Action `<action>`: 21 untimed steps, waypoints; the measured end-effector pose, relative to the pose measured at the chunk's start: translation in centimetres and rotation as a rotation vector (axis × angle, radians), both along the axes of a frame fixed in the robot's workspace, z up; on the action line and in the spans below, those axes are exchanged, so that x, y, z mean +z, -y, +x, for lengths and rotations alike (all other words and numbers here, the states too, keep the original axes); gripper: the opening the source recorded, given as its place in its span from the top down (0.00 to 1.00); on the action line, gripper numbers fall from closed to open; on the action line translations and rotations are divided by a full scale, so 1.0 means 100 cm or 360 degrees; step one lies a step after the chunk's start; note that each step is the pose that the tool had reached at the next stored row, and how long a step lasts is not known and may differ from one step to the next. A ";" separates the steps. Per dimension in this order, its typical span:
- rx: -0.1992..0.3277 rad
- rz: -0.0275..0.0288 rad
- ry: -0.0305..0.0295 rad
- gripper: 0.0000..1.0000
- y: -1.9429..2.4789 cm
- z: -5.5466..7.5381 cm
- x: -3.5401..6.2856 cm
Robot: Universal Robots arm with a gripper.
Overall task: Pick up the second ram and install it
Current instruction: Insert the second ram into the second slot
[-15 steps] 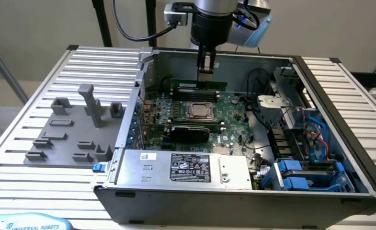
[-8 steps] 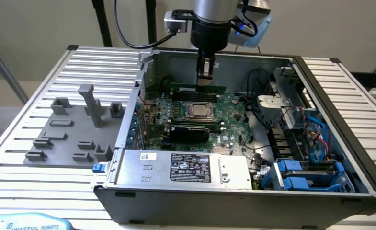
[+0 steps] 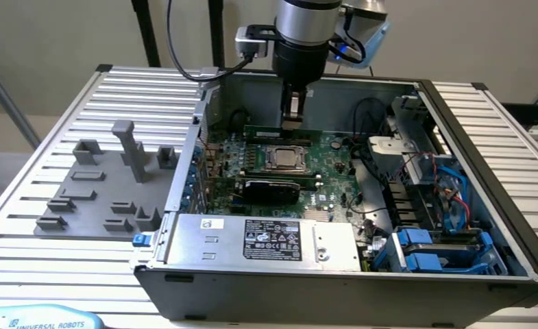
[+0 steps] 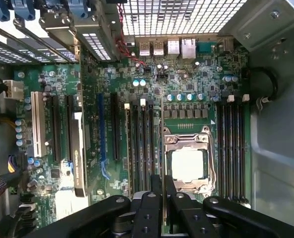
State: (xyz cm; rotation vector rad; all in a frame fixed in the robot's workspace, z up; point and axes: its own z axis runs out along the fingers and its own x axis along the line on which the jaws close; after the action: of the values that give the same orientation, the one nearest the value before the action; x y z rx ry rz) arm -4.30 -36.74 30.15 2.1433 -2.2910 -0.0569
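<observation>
A plain pale wall, evenly lit, runs across the back from ten to two o'clock. A ribbed aluminium table spreads below it, with black uprights near eleven and twelve o'clock and pale floor at nine.

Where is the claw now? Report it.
In the exterior view the claw hangs inside the open computer case, above the green circuit board, close to the silver processor socket.
</observation>
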 end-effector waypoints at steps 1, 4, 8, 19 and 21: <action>0.0000 0.00000 -0.00001 0.87 0.0000 0.000 -0.0018; 0.0000 0.00001 0.00000 0.87 0.0000 0.001 -0.0080; 0.0000 0.00001 0.00000 0.87 0.0001 0.001 -0.0152; 0.0000 0.00000 0.00000 0.87 0.0034 0.002 -0.0353; 0.0000 0.00001 0.00000 0.87 0.0045 0.003 -0.0389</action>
State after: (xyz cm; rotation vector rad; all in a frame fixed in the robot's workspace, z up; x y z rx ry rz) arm -4.04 -37.19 26.26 2.1433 -2.2910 -0.0569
